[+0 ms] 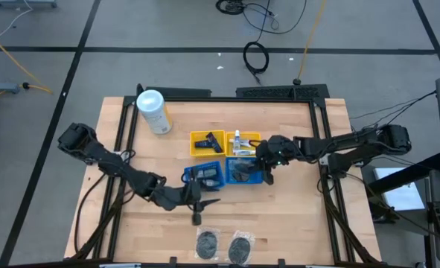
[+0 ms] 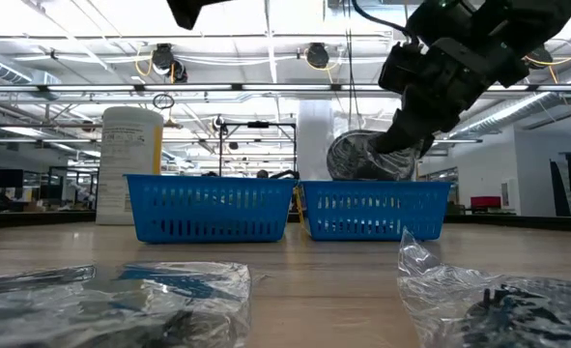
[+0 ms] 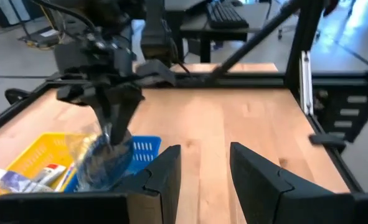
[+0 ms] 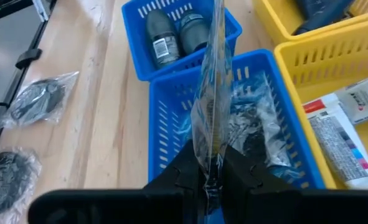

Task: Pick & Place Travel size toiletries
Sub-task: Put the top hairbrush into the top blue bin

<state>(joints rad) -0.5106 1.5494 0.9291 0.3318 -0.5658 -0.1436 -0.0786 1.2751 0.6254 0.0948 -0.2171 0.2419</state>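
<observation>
Two dark fingers of our right gripper [image 4: 212,168] are pinched tight on the top edge of a clear-wrapped packet [image 4: 212,93], so the wrap stands up thin between them while its bulk hangs below, over the right blue tray [image 4: 165,149]. In the low view the packet [image 2: 367,155] dangles just above that tray's rim [image 2: 377,208], not yet resting inside. We judge the step in hand to be the placing: we want to lower straight down until the bag's belly settles among the wrapped pieces already in the tray, then part the fingers and lift clear without dragging the film. The wrap is slack and slippery, so a release from too high could let it catch on the wall or spill toward the yellow tray [image 4: 333,68] just beside, where white tubes [image 4: 342,140] lie

Farther out, the left blue tray [image 4: 184,37] holds grey round items. Our left gripper [image 3: 202,168] waits with its fingers apart and nothing between them, well above the bare table [image 1: 294,216] near the front of the trays. Two more clear-wrapped grey pieces [image 1: 223,244] lie on the wood near the front edge, well apart from either gripper; we take those to be the next picks. The white canister [image 1: 152,110] stands at the back left, clear of the work
</observation>
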